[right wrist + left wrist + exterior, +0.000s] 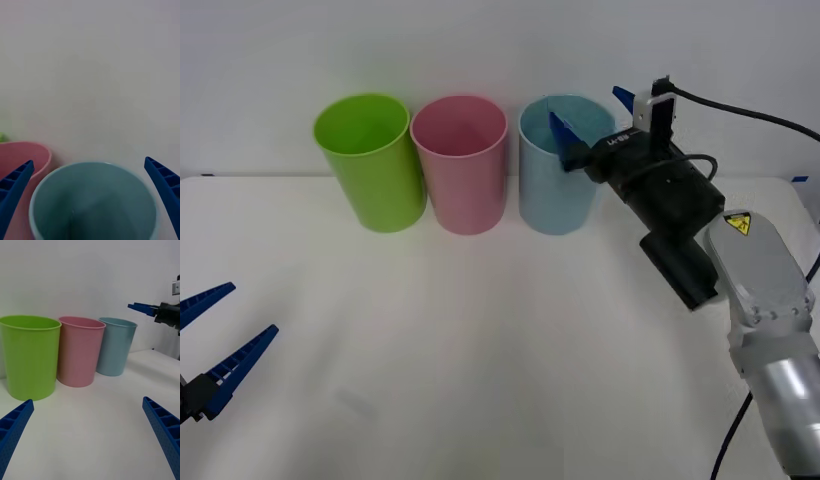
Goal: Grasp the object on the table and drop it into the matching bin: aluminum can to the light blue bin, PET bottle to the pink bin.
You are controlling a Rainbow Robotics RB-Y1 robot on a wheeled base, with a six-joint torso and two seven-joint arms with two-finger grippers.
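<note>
My right gripper (585, 105) hangs open over the mouth of the light blue bin (555, 190), one blue finger above the rim and one behind it. In the right wrist view, the gripper (89, 161) straddles the bin's round opening (93, 198) with nothing between the fingers. The pink bin (468, 170) stands just beside the blue one on the white table (480, 350). The aluminum can is out of view. My left gripper (252, 308) hangs open well above the table's near left, facing the bins (88, 400).
A green tub (375, 170) stands at the left end of the row, touching the pink bin. All three tubs line the back of the table against a white wall. The right arm's black wrist and cable reach across the back right.
</note>
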